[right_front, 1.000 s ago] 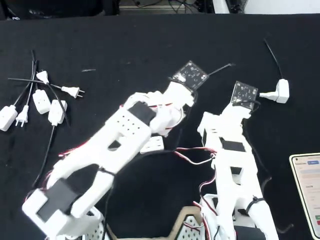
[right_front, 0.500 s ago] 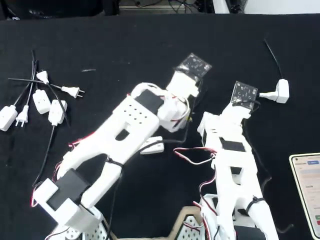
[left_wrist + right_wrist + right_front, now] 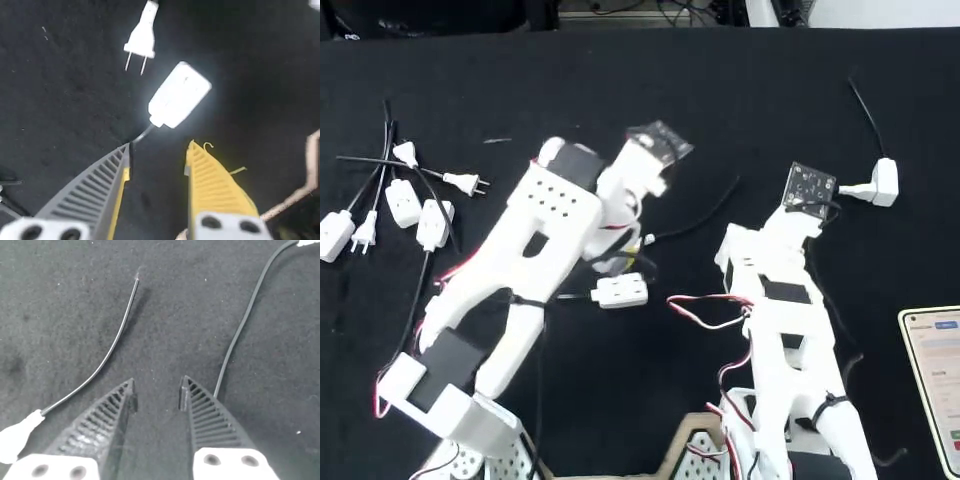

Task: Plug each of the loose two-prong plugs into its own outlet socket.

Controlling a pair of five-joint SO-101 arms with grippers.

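L arm (image 3: 545,215) swings left vs. prior frame, fully uncovering outlet socket (image 3: 620,291). L gripper (image 3: 157,150): jaws apart, empty. R gripper (image 3: 156,390): jaws apart, empty, over table (image 3: 75,300).

Black cloth-covered table (image 3: 800,80). 1 phone with lit screen (image 3: 935,375) at right edge, lower half. Wooden base plate (image 3: 703,428) at bottom centre.

Robotics lab: black-clothed test table (image 3: 520,70)
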